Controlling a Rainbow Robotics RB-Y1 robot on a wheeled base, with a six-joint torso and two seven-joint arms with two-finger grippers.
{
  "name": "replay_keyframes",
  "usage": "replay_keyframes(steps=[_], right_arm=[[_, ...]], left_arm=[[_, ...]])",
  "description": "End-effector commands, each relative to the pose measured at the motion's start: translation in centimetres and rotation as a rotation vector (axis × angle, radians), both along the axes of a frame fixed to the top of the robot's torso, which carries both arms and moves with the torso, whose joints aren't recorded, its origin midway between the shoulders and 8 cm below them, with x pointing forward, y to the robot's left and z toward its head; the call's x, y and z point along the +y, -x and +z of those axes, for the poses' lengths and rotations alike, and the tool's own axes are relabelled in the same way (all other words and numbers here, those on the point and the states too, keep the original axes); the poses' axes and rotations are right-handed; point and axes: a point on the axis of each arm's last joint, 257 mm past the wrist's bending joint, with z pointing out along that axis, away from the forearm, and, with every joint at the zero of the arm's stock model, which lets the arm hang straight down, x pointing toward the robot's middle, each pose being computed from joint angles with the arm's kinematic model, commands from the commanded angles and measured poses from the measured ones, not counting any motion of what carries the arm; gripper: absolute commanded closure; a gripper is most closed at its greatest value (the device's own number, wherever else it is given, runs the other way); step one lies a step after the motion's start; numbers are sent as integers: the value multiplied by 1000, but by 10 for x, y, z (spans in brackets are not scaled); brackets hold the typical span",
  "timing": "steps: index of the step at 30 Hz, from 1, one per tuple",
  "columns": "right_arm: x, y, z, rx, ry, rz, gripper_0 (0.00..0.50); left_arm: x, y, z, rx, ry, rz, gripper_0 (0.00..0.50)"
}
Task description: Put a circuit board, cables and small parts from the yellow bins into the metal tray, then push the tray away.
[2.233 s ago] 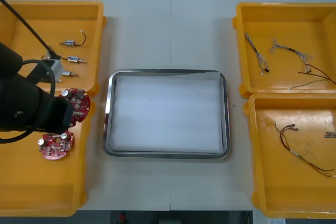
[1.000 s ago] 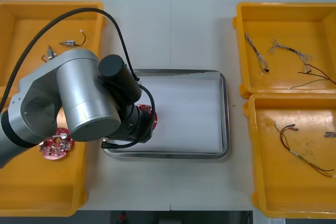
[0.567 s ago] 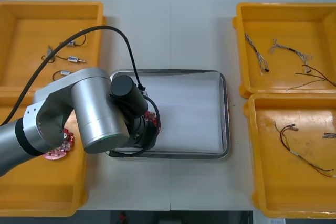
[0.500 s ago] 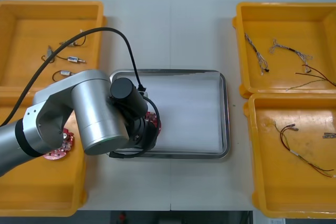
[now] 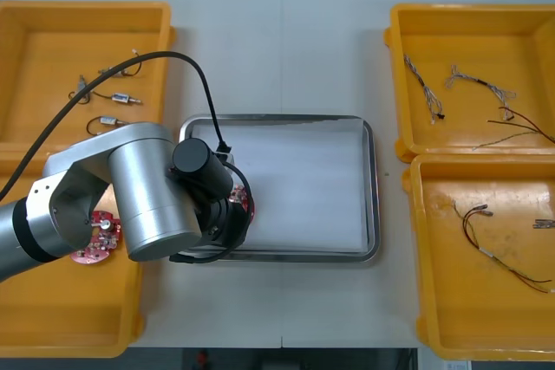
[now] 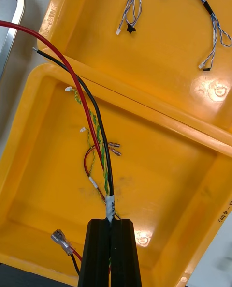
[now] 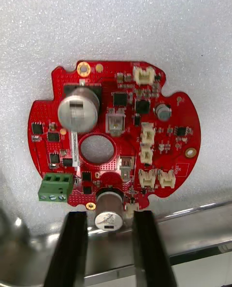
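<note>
A round red circuit board (image 7: 145, 137) lies flat on the white floor of the metal tray (image 5: 368, 188), near its left front corner (image 5: 244, 200). My left gripper (image 7: 110, 214) points down at it, open. Its fingers (image 7: 72, 248) stand on either side of a silver part at the board's edge, with slim gaps. The left arm (image 5: 147, 197) covers most of the board from above. My right gripper (image 6: 111, 226) hangs above the near right yellow bin (image 6: 183, 180), shut on a black and red cable (image 6: 104, 144) that rises from between its fingers.
A second red board (image 5: 94, 242) lies in the near left bin (image 5: 61, 309). Small metal parts (image 5: 113, 97) lie in the far left bin. Blue and white cables (image 5: 423, 84) lie in the far right bin, red and yellow cables (image 5: 486, 240) in the near right one.
The left arm carried a board from the near left bin over into the tray. In the last half second the arm shifted a little to the left. The right side has not changed.
</note>
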Motion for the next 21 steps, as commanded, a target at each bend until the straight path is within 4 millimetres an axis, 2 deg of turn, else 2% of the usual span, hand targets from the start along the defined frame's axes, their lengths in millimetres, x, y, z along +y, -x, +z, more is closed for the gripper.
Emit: replay_keyframes(steps=[1,6,9,16,21], right_arm=[[0,-1,12,-25,56,29,500],[1,0,10,-19,58,31,500],[1,0,9,-18,58,32,500],[10,4,12,-38,88,76,500],[21,8,9,-39,111,124,500]], left_arm=[[3,-7,11,-45,-26,-71,0],[-2,-5,20,-42,-5,-63,0],[-4,-3,32,-35,4,-53,0],[4,4,73,-8,23,-25,0],[20,4,104,-1,30,-1,0]])
